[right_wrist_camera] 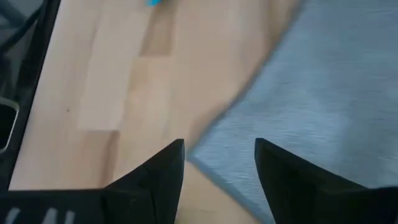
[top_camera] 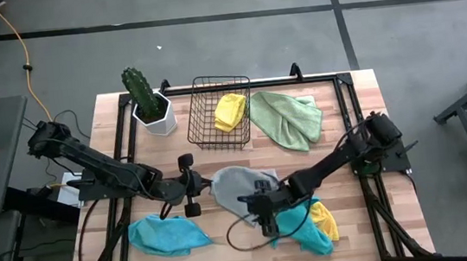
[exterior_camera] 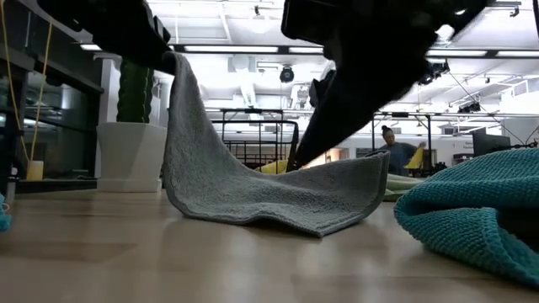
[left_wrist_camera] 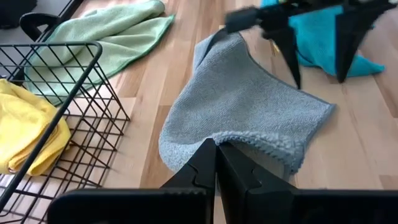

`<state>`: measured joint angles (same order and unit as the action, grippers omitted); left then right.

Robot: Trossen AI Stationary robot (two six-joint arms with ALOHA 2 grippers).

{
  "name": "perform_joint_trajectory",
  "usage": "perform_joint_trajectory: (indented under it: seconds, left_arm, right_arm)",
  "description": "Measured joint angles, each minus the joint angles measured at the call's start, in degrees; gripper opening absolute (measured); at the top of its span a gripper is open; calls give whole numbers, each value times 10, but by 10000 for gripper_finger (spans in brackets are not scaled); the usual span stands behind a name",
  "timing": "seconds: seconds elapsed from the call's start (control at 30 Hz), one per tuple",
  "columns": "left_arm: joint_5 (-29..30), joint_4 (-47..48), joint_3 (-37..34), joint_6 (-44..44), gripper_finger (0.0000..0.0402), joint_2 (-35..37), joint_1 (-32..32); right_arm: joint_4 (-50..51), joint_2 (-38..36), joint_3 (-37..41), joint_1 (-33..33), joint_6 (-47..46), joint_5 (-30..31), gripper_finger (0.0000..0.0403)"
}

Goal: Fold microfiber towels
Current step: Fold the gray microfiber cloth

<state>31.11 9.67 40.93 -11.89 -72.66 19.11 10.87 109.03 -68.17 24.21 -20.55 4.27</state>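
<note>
Wooden table [top_camera: 363, 125]; left gripper [left_wrist_camera: 216, 163] jaws pinch grey towel [left_wrist_camera: 249, 106]; right gripper [right_wrist_camera: 219, 155] jaws parted above it.

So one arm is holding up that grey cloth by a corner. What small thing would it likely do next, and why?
Probably the left pincer, shut on an edge of the grey towel, will keep holding that edge up while the right pincer closes on the towel's free corner, so that both hold it. The towel hangs raised on that side and lies on the table elsewhere, and the right pincer stands open above its other edge, gripping nothing.
</note>
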Motion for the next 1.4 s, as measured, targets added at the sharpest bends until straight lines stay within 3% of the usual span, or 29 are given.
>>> perform_joint_trajectory:
  seconds: [0.3,0.47,0.67,0.8,1.0,1.1,1.23,1.4]
  left_arm:
    - [2,0,0,-1,0,0,0]
    - [2,0,0,0,0,0,0]
    - [1,0,0,0,0,0,0]
    - [0,3,0,0,0,0,0]
    - [-2,12,0,0,0,17,2]
    - [-8,14,0,-1,0,39,7]
    - [-9,27,0,0,0,87,20]
    - [-7,67,3,-1,0,163,28]
  right_arm:
    - [55,101,-90,29,56,7,188]
    - [130,115,-121,29,33,47,188]
    - [143,115,-122,29,12,60,185]
    - [165,114,-119,29,-15,70,143]
    - [184,114,-121,29,-32,84,13]
    - [207,115,-137,28,-23,75,15]
    - [321,97,-202,30,33,60,4]
    - [452,43,-316,34,74,159,2]
